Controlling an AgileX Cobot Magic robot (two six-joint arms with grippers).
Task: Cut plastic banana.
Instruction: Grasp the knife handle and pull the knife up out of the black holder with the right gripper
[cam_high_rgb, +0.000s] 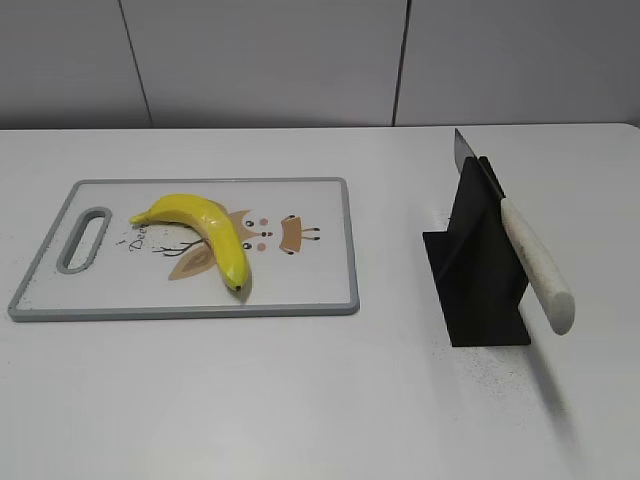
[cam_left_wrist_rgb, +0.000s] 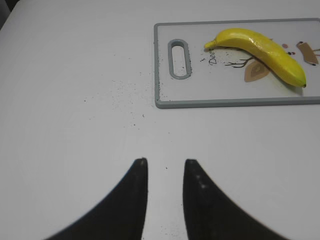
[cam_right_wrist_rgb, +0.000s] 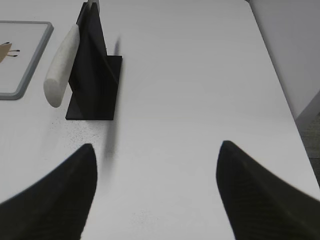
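Observation:
The plastic banana (cam_high_rgb: 205, 228) is glossy yellow, whole, lying on the white cutting board (cam_high_rgb: 300, 285) left of centre; it also shows in the left wrist view (cam_left_wrist_rgb: 262, 52). A knife with a white handle (cam_high_rgb: 538, 265) rests in a black stand (cam_high_rgb: 480, 280), handle toward the front; it also shows in the right wrist view (cam_right_wrist_rgb: 61, 72). My left gripper (cam_left_wrist_rgb: 164, 162) is open and empty above bare table, near and left of the board's handle end. My right gripper (cam_right_wrist_rgb: 156, 147) is wide open and empty, near and right of the stand. Neither gripper shows in the exterior view.
The board (cam_left_wrist_rgb: 235, 102) has a grey rim and a handle slot (cam_left_wrist_rgb: 179, 58) at its left end. The black stand (cam_right_wrist_rgb: 95, 75) is upright on the white table. The table's right edge (cam_right_wrist_rgb: 280, 85) runs close to my right gripper. A wall stands behind the table.

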